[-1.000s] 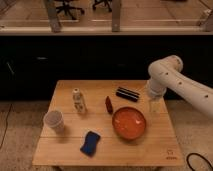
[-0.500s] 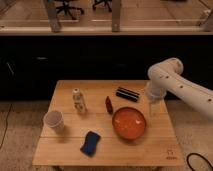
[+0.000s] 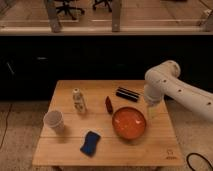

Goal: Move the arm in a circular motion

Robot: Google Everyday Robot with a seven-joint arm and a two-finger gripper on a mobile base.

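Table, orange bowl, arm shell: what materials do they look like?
Table: wood, pale matte planks with visible seams. Orange bowl: probably plastic or glazed ceramic, smooth with slight sheen. Arm: likely molded plastic, smooth white shell with dark dots; its gripper hangs beside the bowl's right rim.

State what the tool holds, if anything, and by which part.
Nothing appears held: the tool hangs from the arm just right of the orange bowl.

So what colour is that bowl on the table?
Orange-red bowl, in the camera view, on the table; the gripper hangs at its right rim.
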